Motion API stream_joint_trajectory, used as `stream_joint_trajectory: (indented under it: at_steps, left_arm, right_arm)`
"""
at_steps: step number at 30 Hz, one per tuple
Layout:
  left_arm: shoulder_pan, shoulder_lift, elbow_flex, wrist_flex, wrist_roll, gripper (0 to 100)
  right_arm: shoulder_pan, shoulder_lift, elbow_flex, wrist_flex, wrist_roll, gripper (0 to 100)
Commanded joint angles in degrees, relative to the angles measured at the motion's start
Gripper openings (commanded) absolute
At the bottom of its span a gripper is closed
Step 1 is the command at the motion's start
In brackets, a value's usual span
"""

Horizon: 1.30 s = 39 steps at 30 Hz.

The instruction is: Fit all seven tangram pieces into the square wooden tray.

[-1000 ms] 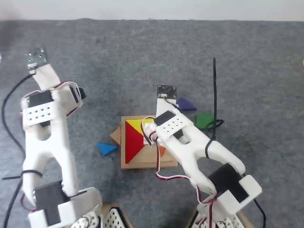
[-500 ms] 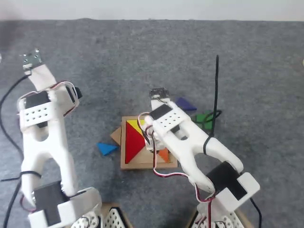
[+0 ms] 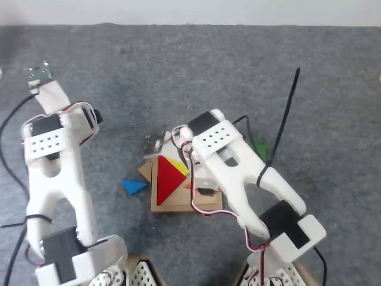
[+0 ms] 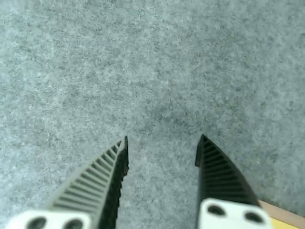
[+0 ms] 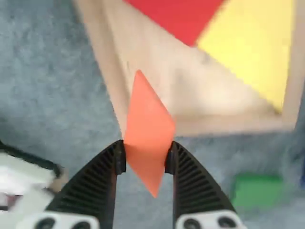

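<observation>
Your right gripper point(image 5: 145, 151) pinches a flat orange parallelogram point(image 5: 147, 131) between its ribbed black jaws, over the rim of the square wooden tray point(image 5: 97, 52). A smooth red triangle point(image 5: 178, 14) and a yellow triangle point(image 5: 252, 43) lie inside. Your left gripper point(image 4: 162, 143) gapes wide above nubbly grey carpet point(image 4: 167, 57).

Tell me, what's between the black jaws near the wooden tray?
An orange piece, pinched in the right gripper, shown in the right wrist view.
</observation>
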State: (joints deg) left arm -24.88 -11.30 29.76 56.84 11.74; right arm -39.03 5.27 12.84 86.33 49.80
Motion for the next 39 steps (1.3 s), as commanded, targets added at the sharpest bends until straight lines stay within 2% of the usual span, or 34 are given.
stream_joint_trajectory:
  at_steps: [1,5,11,14,16,18,20,22,35,39]
  left_arm:
    - [-0.4,-1.0,-0.4,-1.1,-0.4,23]
    - [-0.4,-0.9,-0.4,-1.1,-0.4,23]
    - [-0.2,-0.9,-0.4,-1.1,-0.4,23]
    - [-0.2,-0.9,-0.4,-1.1,-0.4,23]
    - [-0.2,-0.9,-0.4,-1.1,-0.4,23]
    - [-0.2,-0.9,-0.4,-1.1,-0.4,23]
    - [-0.2,-0.9,-0.3,-1.1,-0.4,23]
    - [-0.2,-0.9,-0.3,-1.1,-0.4,23]
    - [-0.2,-0.9,-0.3,-1.1,-0.4,23]
    - [-0.2,-0.9,-0.3,-1.1,-0.4,23]
  right_arm:
    - [-0.4,-1.1,1.9,-7.5,2.5,0.9]
    - [-0.3,-0.6,3.4,-14.3,-10.4,0.8]
    - [2.0,-1.1,3.1,-16.2,-59.3,0.8]
    - [1.9,-0.7,3.1,-16.3,-81.3,0.9]
    - [1.8,-0.7,3.3,-15.8,-93.5,0.9]
    - [1.9,-0.7,3.5,-15.4,-102.4,0.9]
    - [2.0,-0.7,3.5,-14.2,-107.3,0.9]
    - [2.1,-0.6,3.5,-14.3,-109.0,0.9]
    - [2.4,-0.5,3.7,-14.1,-109.4,0.9]
    - [5.9,-0.5,7.3,-17.9,-108.8,0.9]
